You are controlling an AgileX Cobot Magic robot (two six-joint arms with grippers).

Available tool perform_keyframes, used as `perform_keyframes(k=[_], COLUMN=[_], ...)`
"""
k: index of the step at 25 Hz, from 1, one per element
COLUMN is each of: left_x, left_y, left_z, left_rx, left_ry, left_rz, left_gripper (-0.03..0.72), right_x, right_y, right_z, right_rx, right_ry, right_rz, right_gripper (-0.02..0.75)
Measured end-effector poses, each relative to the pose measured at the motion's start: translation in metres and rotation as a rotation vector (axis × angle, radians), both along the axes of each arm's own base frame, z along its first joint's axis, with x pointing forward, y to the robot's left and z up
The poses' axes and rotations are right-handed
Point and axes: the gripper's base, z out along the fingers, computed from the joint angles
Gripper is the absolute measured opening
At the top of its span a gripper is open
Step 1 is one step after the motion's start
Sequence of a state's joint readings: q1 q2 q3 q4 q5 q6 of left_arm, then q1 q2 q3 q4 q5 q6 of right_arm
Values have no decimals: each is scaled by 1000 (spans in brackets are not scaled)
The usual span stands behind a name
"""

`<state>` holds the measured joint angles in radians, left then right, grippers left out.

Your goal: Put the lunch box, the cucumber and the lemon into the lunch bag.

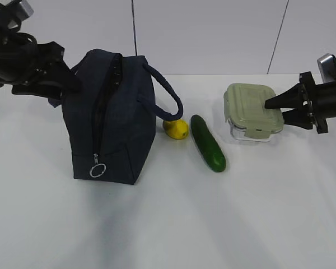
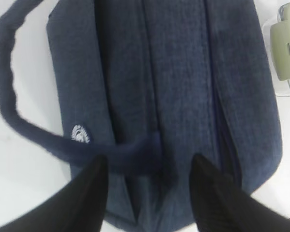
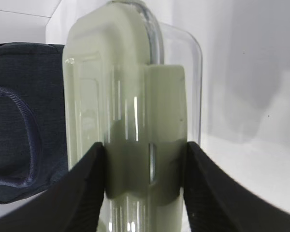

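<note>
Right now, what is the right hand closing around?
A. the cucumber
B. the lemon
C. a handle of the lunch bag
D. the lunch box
D: in the right wrist view the fingers of the right hand sit on both sides of the lunch box, at its sage-green lid clip, while the cucumber and the lemon lie untouched on the table.

Navy lunch bag (image 1: pixel 109 120) stood upright, unzipped; yellow lemon (image 1: pixel 176 129) just beside it, dark cucumber (image 1: pixel 208 143) next, sage-lidded lunch box (image 1: pixel 249 109) farther right.
</note>
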<state>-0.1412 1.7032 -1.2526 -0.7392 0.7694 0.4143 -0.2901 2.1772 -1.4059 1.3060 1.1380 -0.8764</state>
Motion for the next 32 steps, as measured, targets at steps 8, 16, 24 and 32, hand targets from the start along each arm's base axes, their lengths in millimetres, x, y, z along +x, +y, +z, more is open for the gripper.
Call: perform_keyframes(k=[8,16,24,32], left_x=[15,17,17,12], left_y=[-10,-11,-12,-11], left_z=[-23,-24,-24,-9], left_rx=[-28,-55,-71,-76], left_ry=[56,68,73,33], left_rz=[1,14,18,15], left_gripper=[393,150,22,20], right_x=[-1,-3,-2,8], right_y=[0,1,29,69], right_z=[10,28,45,62], right_rx=[-7,-6,23,48], right_ry=[-23,-43,-68,-92], right_rz=[0,-11,27,98], right_gripper=[354,354,354,354])
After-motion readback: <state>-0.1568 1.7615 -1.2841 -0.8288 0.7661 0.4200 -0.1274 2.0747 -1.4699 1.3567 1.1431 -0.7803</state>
